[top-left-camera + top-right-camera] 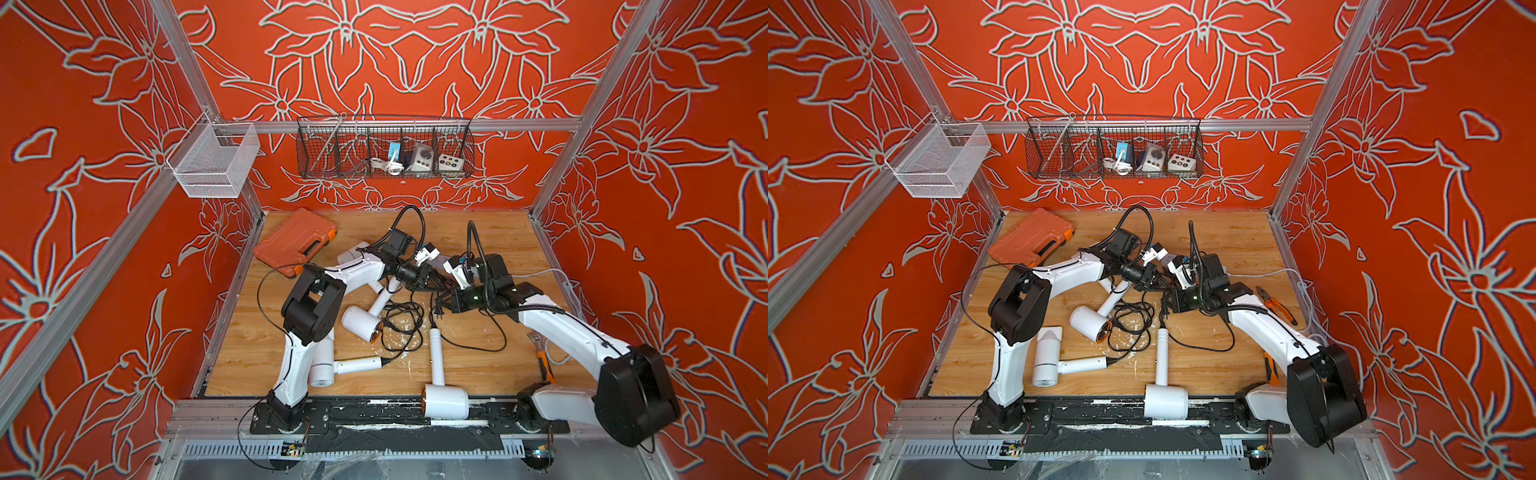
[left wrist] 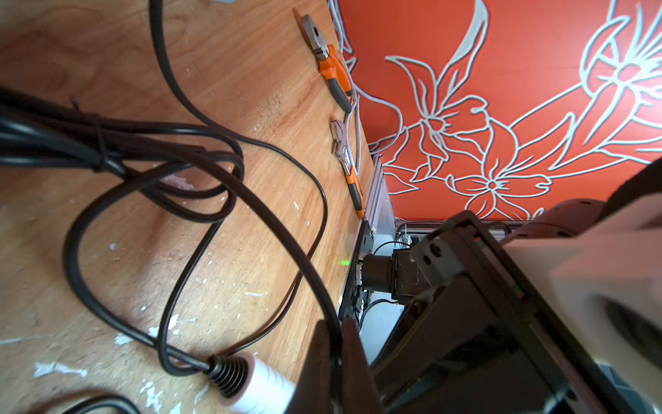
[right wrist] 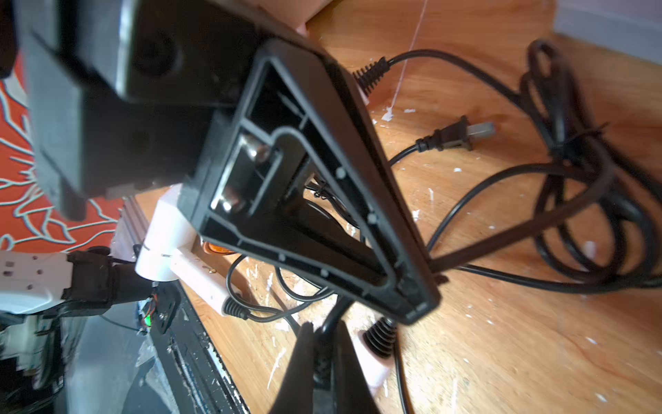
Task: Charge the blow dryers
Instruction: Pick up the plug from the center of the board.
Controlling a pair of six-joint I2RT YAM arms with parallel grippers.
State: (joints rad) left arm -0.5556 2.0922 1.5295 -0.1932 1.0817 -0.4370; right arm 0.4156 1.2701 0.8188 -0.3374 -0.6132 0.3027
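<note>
Along the left side, an orange-red wall (image 1: 83, 124) printed with pale flower outlines stands behind an aluminium frame, and a white mesh basket (image 1: 212, 166) hangs from the rail. On the far wall, a black wire basket (image 1: 316, 158) holds a few small white devices.

Below them, the wooden worktop (image 1: 478, 232) is flecked with white paint. An orange tool case (image 1: 297, 241) lies in its far left corner. All four white blow dryers (image 1: 359, 322) lie on the worktop:
- The far dryer (image 1: 351, 251) is half hidden behind the left arm.
- The near-left dryer (image 1: 1047, 357) lies beside that arm's base.
- The middle dryer (image 1: 1088, 322) shows a coppery mouth.
- The near dryer (image 1: 446, 401) has its barrel over the black front rail.

Their black cords lie tangled near the centre, and one plug (image 3: 451, 138) lies loose on the wood.

The left claw (image 2: 336, 326) is closed on a black cord (image 2: 250, 200). Just to its right, the right claw (image 3: 324, 329) also pinches black cord; whether it is the same cord cannot be told.

Pliers (image 1: 1275, 303) and a wrench (image 2: 344, 147) lie along the right edge beside a pale cable. The same flowered wall stands on the right.
</note>
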